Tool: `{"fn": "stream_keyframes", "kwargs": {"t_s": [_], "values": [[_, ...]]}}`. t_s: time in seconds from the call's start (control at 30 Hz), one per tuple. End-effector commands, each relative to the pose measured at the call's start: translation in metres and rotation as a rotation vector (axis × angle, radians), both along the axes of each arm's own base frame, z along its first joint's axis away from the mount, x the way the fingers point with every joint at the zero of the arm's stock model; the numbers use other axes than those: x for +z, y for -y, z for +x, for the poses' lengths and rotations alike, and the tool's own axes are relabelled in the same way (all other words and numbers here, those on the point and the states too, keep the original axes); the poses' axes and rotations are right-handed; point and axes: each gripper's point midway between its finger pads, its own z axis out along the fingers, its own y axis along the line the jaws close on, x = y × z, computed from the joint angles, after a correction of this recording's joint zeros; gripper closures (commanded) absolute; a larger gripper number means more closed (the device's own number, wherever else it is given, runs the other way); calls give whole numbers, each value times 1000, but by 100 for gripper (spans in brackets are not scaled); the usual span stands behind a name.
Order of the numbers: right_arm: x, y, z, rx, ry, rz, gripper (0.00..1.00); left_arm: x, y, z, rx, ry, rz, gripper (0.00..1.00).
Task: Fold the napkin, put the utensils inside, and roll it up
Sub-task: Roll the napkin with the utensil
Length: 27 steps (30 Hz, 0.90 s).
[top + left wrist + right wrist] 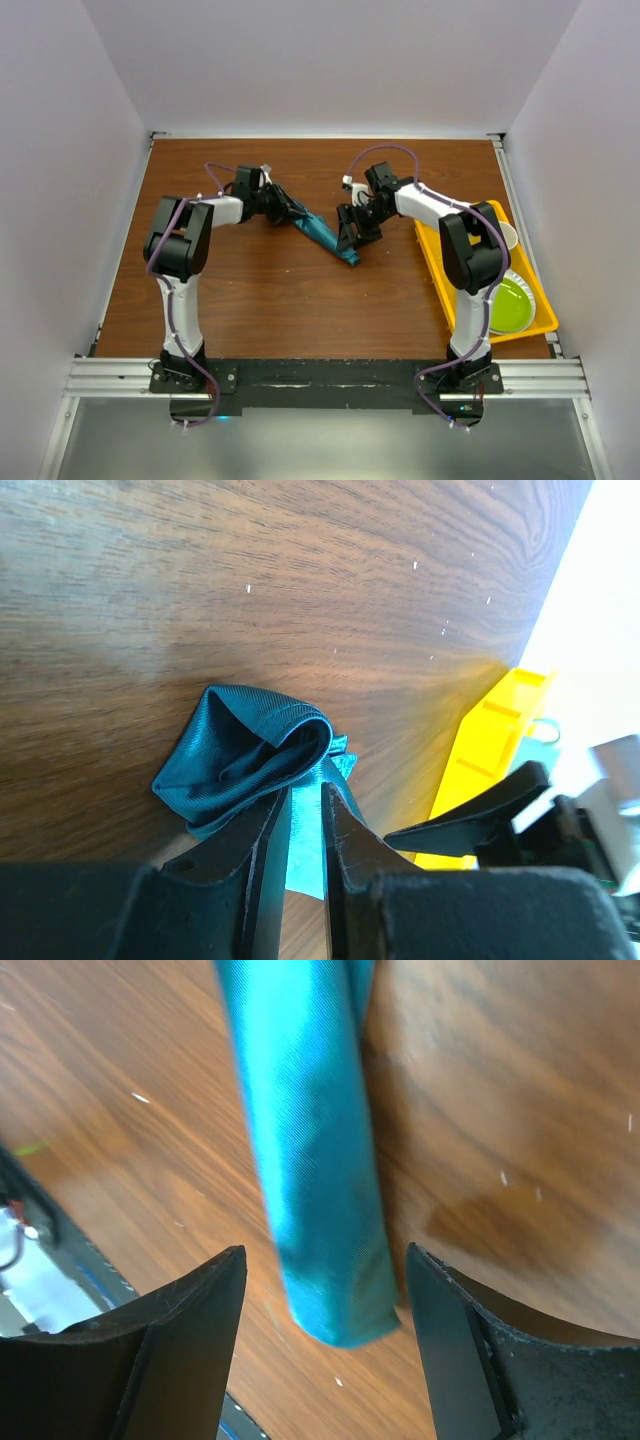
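Note:
The teal napkin point(323, 234) lies on the table as a tight slanted roll. My left gripper point(290, 212) is at its far-left end. In the left wrist view the fingers point(262, 845) are nearly together with the napkin point(240, 760) pinched between them point(305, 805). My right gripper point(350, 238) is at the roll's near-right end. In the right wrist view it is open point(325, 1260), with the jaws set wide on either side of the roll's end point(315, 1160) and not touching it. The orange spoon is not in view.
A yellow tray point(437, 262) stands at the right of the table, holding a green plate point(510, 305) and a white cup point(508, 236). Its edge shows in the left wrist view point(490, 740). White walls close in the table on three sides.

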Motion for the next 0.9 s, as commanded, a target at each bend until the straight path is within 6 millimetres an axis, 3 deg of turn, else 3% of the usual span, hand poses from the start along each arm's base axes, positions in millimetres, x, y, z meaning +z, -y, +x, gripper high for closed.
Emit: {"fn": "stream_keyframes", "kwargs": {"t_s": [0.0, 0.17, 0.2, 0.37, 0.53, 0.63, 0.73, 0.87], "values": [[-6, 17, -7, -10, 37, -66, 33, -5, -7, 9, 3, 5, 28, 77], [-6, 28, 1, -44, 84, -134, 36, 15, -6, 21, -17, 64, 46, 73], [-2, 28, 5, -45, 104, -137, 36, 15, -8, 18, -17, 43, 57, 73], [23, 28, 23, -64, 205, -148, 34, 53, -10, 28, -17, 113, 64, 61], [47, 7, 35, 8, 359, -159, 25, 88, -20, 27, 9, 156, 80, 55], [51, -11, 39, 106, 465, -229, 19, 98, -31, 20, 38, 156, 112, 53], [49, -28, 43, 174, 547, -315, 17, 98, -49, 7, 94, 113, 156, 52], [50, -50, 51, 218, 632, -385, 16, 103, -59, -11, 118, 114, 163, 52]]}}
